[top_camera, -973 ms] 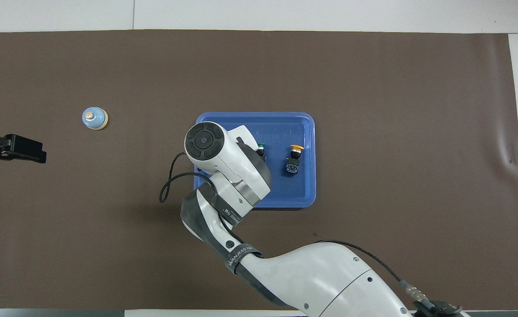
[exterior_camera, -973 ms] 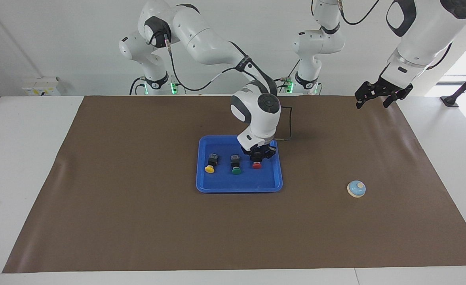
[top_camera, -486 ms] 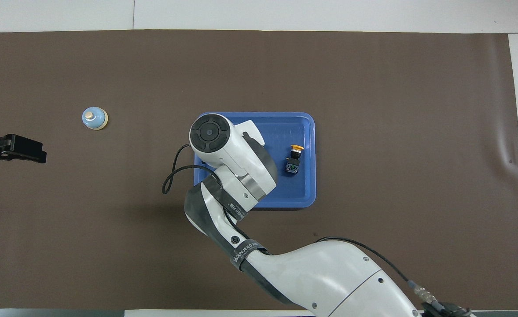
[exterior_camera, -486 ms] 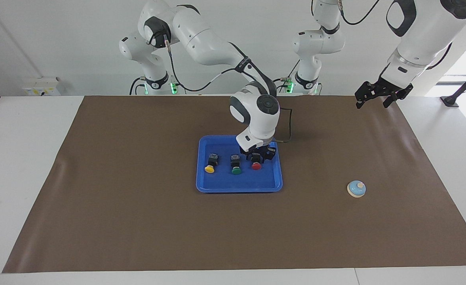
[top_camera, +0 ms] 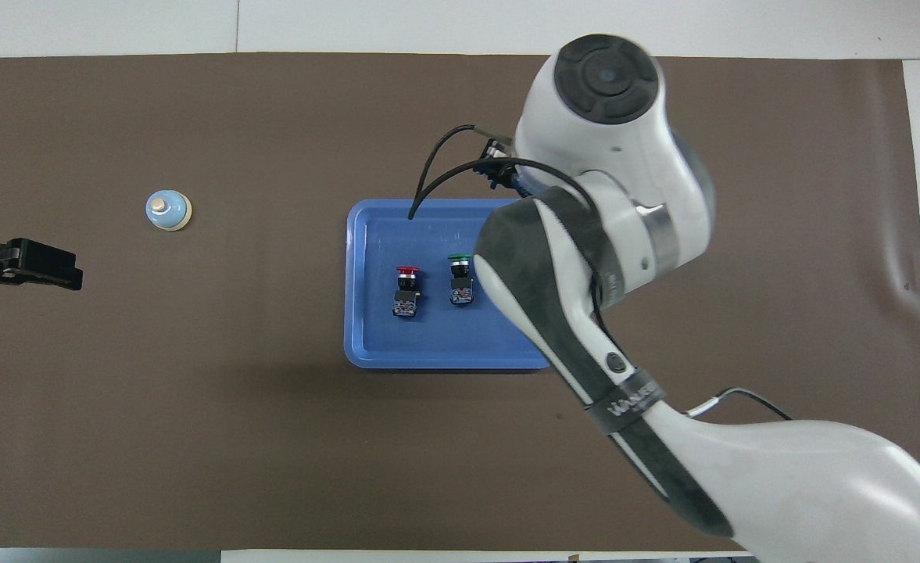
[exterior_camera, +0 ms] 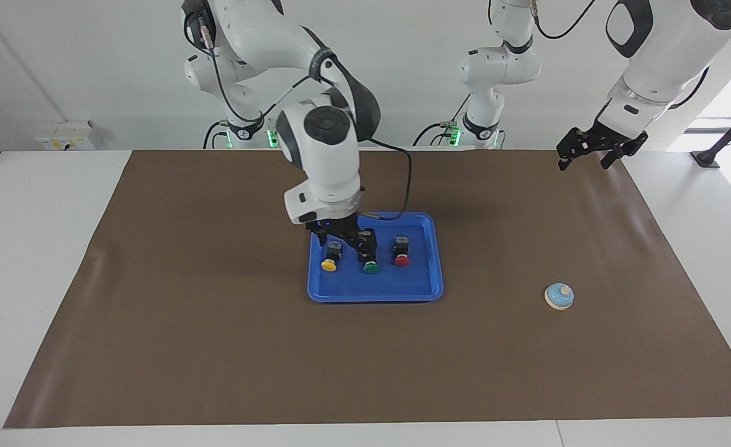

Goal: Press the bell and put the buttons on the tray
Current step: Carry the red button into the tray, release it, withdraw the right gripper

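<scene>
Right gripper [exterior_camera: 348,243] has let go of the red button [exterior_camera: 401,254], lifted and swung toward its own arm's end of the tray [exterior_camera: 374,292].

Facing view: it hangs spread and empty over the yellow button [exterior_camera: 330,257] and green button [exterior_camera: 370,261]. Left gripper [exterior_camera: 595,149] waits spread.

Overhead view: red and green lie in the tray; bell [top_camera: 168,211] sits well apart (unheld). Buttons look light and rigid; I'd pinch the black body.

**Three buttons lined up on the tray, bell off on its own**

All three buttons sit in a row on the bright blue tray [exterior_camera: 374,293]: yellow-capped button [exterior_camera: 329,260], green-capped button [exterior_camera: 371,267], red-capped button [exterior_camera: 402,253], each lying with its black-and-blue body toward the robots, cap pointing away. The bell [exterior_camera: 559,296], a light blue dome with cream knob, stands upright on the desk, well apart, toward the left arm's end.
</scene>
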